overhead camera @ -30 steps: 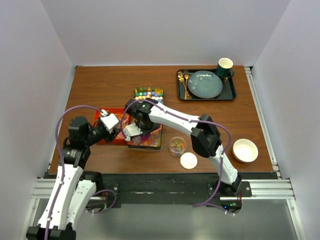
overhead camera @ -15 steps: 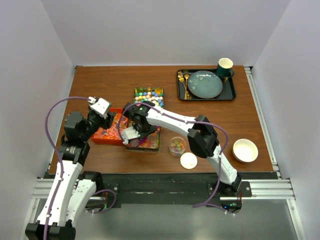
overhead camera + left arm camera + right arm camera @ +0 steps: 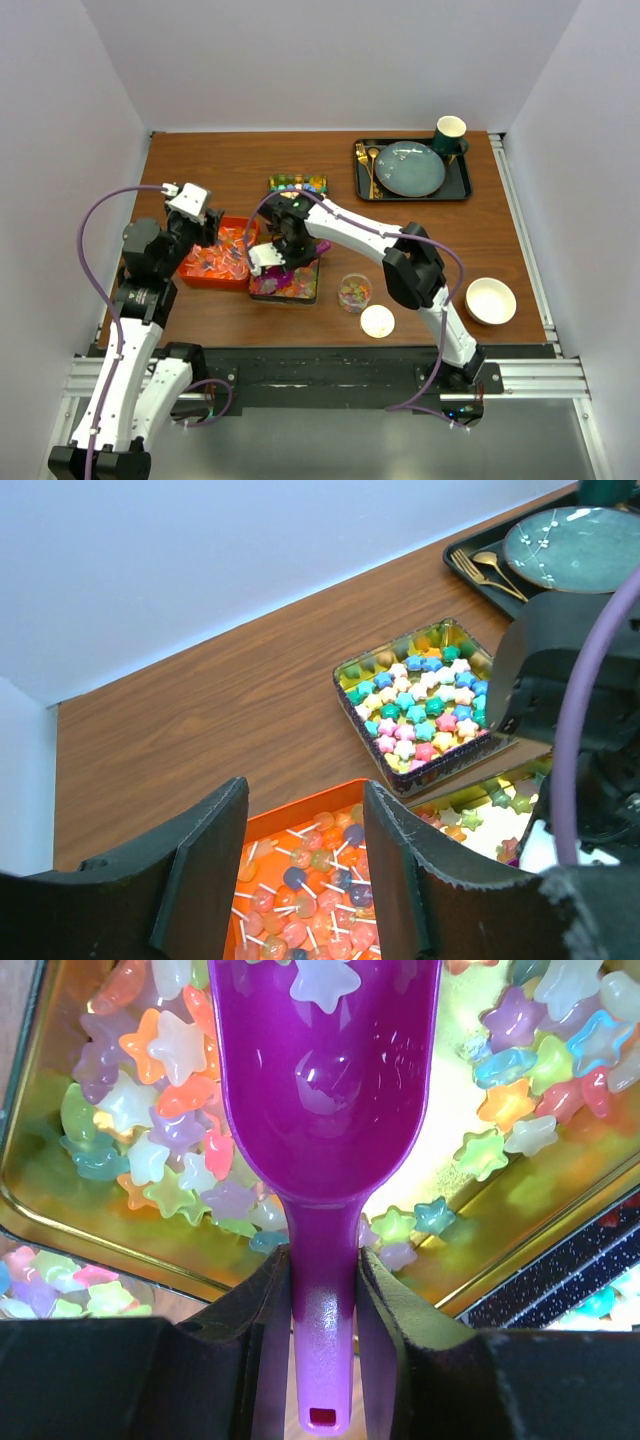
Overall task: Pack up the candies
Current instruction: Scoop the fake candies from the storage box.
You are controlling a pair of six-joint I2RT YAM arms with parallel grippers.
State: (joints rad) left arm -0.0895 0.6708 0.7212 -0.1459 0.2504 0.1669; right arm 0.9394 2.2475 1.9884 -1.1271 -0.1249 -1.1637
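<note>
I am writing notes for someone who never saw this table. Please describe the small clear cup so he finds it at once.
Look along the near edge of the brown table, right of the nearer gold tin. The cup stands there, beside a flat white disc. Unlike the white bowl further right, it is transparent and shows multicoloured candies inside.

The purple scoop (image 3: pixel 325 1110) runs off the top edge beyond the right fingers (image 3: pixel 235 1360). Between the left fingers (image 3: pixel 205 870) the orange tray (image 3: pixel 300 798) is cut off below. Beyond them the right arm (image 3: pixel 560 690) hides one corner of the tin (image 3: pixel 340 675) holding star candies (image 3: pixel 420 715).
</note>
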